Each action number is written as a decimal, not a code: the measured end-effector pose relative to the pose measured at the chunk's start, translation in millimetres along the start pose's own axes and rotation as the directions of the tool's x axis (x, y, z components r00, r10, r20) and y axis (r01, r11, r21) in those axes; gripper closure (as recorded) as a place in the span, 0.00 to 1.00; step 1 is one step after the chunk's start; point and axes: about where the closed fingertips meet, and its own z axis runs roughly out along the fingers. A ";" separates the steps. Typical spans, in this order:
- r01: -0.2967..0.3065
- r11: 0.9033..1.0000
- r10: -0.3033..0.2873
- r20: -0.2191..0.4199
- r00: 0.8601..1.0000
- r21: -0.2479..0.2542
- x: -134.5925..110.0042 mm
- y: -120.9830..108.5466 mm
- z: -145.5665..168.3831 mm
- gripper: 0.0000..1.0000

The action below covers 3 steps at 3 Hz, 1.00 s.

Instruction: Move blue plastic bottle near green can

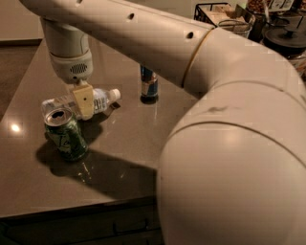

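Note:
The blue plastic bottle (98, 99) lies on its side on the grey table, white cap pointing right. The green can (66, 133) stands upright just in front of the bottle's left end, close to it. My gripper (84, 100) hangs from the wrist directly over the middle of the bottle; one tan finger (84, 99) shows in front of the bottle and hides part of its label. The other finger is hidden.
A slim blue-and-silver can (149, 84) stands behind and to the right of the bottle, partly hidden by my arm. A black wire basket (213, 12) and dark jars stand at the back right. My arm fills the right half of the view. The table's front edge (71, 206) is near.

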 end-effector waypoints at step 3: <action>-0.025 0.999 0.026 0.008 1.000 -0.039 -8.2 40.0 10.7 0.35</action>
